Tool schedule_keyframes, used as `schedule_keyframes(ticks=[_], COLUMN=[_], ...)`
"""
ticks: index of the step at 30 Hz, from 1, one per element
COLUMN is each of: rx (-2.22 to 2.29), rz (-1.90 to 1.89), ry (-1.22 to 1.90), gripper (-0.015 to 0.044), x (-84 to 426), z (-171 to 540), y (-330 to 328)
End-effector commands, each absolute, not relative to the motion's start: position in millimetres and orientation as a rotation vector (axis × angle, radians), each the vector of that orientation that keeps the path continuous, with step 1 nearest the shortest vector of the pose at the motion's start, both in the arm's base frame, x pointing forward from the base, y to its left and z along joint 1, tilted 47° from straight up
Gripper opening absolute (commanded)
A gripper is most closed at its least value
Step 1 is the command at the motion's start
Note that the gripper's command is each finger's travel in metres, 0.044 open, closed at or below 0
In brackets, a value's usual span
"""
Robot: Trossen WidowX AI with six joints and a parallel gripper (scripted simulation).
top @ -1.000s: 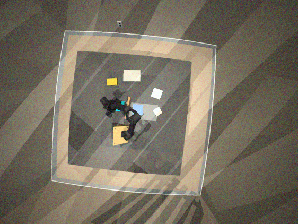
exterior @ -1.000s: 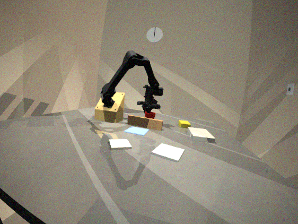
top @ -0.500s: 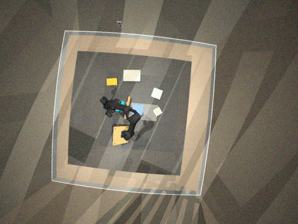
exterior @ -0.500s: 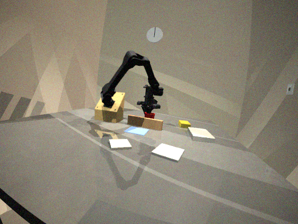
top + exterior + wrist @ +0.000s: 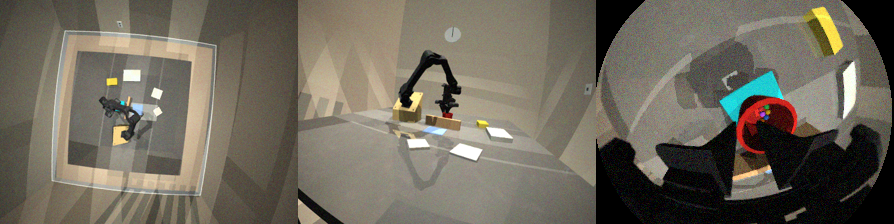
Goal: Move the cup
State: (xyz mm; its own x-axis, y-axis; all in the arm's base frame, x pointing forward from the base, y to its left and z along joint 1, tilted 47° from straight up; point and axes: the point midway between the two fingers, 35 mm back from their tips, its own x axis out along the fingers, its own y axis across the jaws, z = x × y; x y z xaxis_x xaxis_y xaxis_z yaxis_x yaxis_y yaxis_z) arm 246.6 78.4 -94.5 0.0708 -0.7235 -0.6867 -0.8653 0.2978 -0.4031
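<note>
The red cup (image 5: 447,115) (image 5: 784,118) stands upright on the cyan pad (image 5: 122,103) (image 5: 755,88), as far as the wrist view shows. Its lower part is hidden behind the wooden bar in the exterior view. Several coloured marbles (image 5: 765,113) lie inside the cup. My gripper (image 5: 447,112) (image 5: 746,124) is a little open at the cup's rim, with one finger inside the cup and one outside, standing apart around the near wall. The blue pad (image 5: 138,109) (image 5: 434,130) lies bare on the other side of the bar.
A wooden bar (image 5: 129,101) (image 5: 446,123) stands between the pads. A yellow block (image 5: 112,81) (image 5: 482,124) (image 5: 827,31) and a white box (image 5: 131,75) (image 5: 499,133) lie beyond. Two flat white squares (image 5: 157,93) (image 5: 157,111) lie past the blue pad.
</note>
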Motion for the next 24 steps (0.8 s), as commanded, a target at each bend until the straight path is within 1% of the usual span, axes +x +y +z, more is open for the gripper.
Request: schedule_keyframes(ticks=[1,21,24], rx=[-1.450,-1.457,-1.468], rz=[0.202,0.203,0.203], ry=[1.683,1.683,1.681], gripper=[0.0128,0.0128,0.0207], x=[247,244,245], z=[-90,-67,-70], y=[84,107,104])
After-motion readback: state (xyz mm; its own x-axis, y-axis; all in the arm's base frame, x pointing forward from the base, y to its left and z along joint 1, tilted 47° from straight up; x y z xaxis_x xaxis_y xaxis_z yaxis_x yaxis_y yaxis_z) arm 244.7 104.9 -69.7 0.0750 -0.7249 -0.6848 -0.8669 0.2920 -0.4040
